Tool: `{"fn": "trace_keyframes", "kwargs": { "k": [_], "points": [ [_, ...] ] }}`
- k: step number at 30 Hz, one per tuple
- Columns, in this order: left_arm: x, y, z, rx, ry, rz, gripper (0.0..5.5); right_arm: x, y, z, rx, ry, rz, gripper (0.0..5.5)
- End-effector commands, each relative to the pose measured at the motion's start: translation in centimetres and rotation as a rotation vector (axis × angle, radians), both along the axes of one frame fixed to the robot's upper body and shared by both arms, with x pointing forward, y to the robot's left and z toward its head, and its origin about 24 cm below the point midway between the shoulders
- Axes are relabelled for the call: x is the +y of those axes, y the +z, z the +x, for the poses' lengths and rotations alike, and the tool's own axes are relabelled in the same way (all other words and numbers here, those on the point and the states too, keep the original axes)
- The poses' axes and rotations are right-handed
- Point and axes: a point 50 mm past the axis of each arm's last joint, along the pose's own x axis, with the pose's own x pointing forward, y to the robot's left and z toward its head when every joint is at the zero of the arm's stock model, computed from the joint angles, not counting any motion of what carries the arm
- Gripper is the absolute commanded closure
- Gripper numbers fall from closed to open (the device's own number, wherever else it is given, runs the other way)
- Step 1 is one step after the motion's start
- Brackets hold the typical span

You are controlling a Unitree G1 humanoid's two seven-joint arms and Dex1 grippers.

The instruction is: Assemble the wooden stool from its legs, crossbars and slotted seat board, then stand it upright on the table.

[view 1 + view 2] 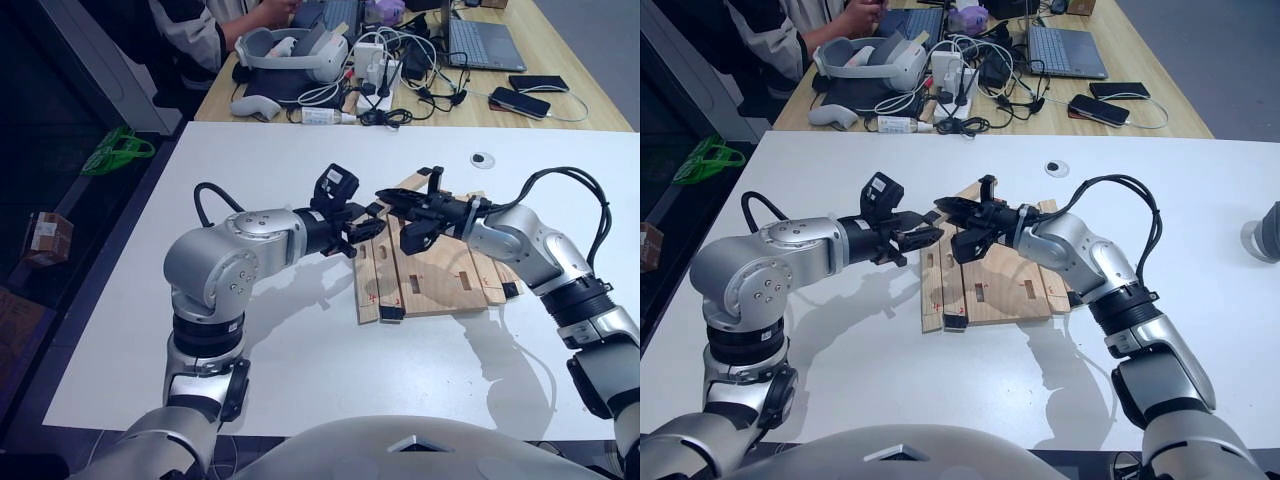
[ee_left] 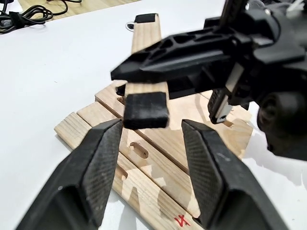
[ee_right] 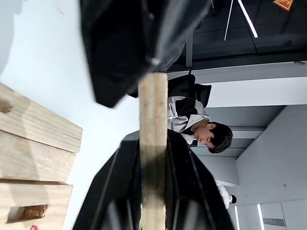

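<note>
The slotted seat board [image 1: 440,285], made of several pale wooden slats, lies flat on the white table [image 1: 250,160]. Above its left part my right gripper [image 1: 400,212] is shut on a wooden leg [image 2: 145,36] with a black end cap [image 2: 146,111]. In the right wrist view the leg [image 3: 153,103] runs edge-on between that gripper's fingers [image 3: 184,191], and a dark shape hides its far end. My left gripper [image 2: 152,123] is open, one finger on each side of the capped end without touching it. Both grippers [image 1: 925,232] meet over the board's left edge.
A small round black-and-white disc [image 1: 483,159] lies on the table behind the board. A wooden desk [image 1: 560,105] with a laptop, cables, phones and a headset borders the far edge. A grey object [image 1: 1265,235] stands at the far right.
</note>
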Motion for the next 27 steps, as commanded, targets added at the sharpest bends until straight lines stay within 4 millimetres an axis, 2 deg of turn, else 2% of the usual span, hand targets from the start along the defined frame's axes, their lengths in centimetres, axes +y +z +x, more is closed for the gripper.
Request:
{"fn": "trace_keyframes", "kwargs": {
  "k": [1, 4, 6, 11, 13, 16, 21, 27],
  "points": [
    [1.1, -0.6, -0.2, -0.008, -0.013, 0.082, 3.24, -1.1, 0.6, 0.4, 0.033, -0.065, 0.044, 5.12],
    [2.6, -1.5, 0.6, -0.048, 0.040, 0.214, 3.24, -0.8, 1.8, 0.4, 0.108, -0.102, 0.163, 5.12],
    [2.7, -1.1, 2.1, -0.124, 0.145, 0.213, 3.24, 0.2, 2.2, -0.2, 0.269, -0.124, 0.326, 5.12],
    [2.1, 0.5, 4.3, -0.282, 0.355, 0.121, 3.24, 3.4, 2.8, -2.2, 0.937, -0.141, 0.864, 5.12],
    [2.3, 1.2, 4.8, -0.343, 0.422, 0.104, 3.24, 4.2, 3.4, -2.8, 1.103, -0.114, 0.972, 5.12],
    [2.9, 2.1, 5.3, -0.413, 0.484, 0.102, 3.24, 4.3, 3.6, -3.2, 1.211, -0.128, 1.014, 5.12],
    [3.2, 2.0, 5.5, -0.444, 0.504, 0.134, 3.24, 3.8, 3.0, -3.5, 1.277, -0.191, 0.969, 5.12],
    [2.0, 1.7, 5.1, -0.420, 0.436, 0.123, 3.24, 3.8, 2.5, -3.3, 1.279, -0.215, 0.933, 5.12]
  ]
}}
